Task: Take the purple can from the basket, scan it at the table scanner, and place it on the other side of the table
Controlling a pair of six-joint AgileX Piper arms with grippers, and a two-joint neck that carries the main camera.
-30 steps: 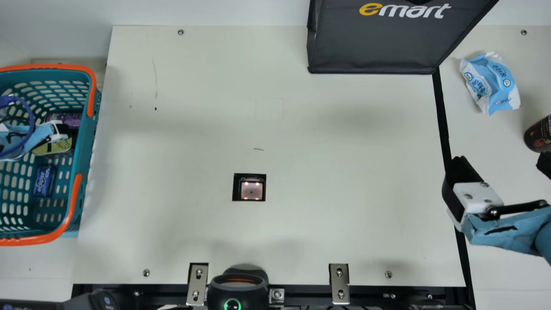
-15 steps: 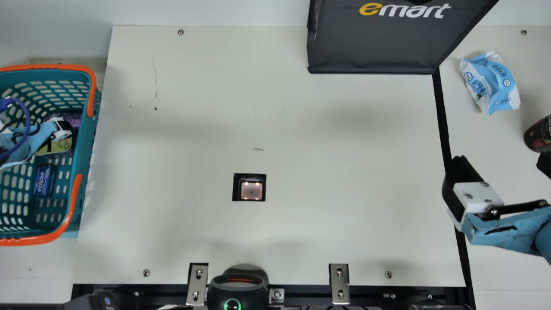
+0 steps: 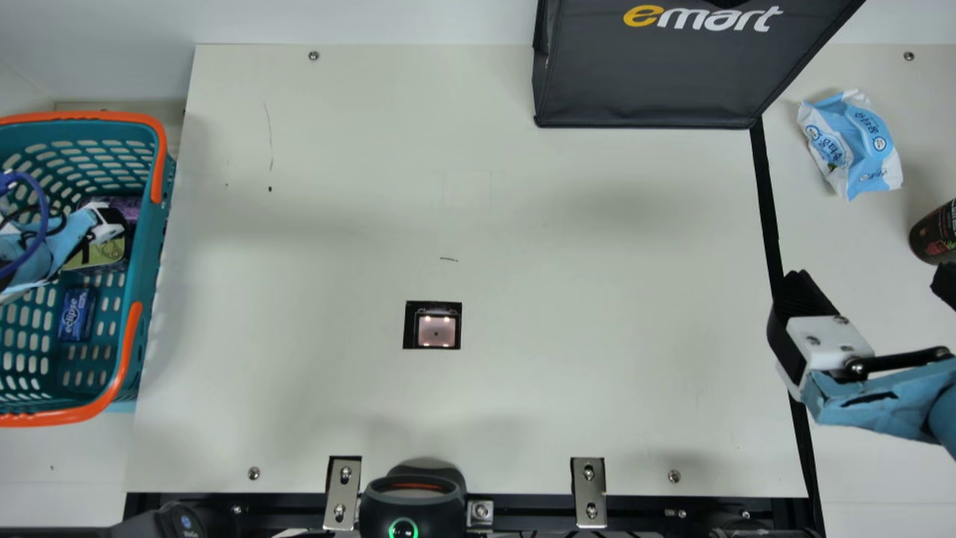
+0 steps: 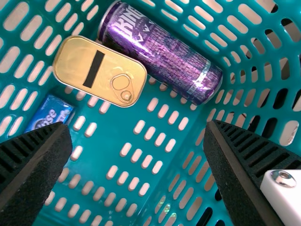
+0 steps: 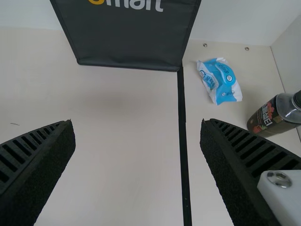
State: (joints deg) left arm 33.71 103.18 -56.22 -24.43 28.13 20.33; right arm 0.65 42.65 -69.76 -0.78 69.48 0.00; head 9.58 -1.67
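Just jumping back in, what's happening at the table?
Nothing is held yet. The left gripper is open over the inside of the teal plastic basket with orange handles, where the shiny purple cylindrical can lies beside a gold rectangular tin. The right gripper is open and empty. The can still needs scanning and placing across the table.

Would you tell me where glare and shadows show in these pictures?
Left wrist view: glints along the shiny purple metal can; main view: bright spots at the black-framed scanner window, soft-edged shadows on the cream tabletop; right wrist view: faint, diffuse shading on that tabletop.
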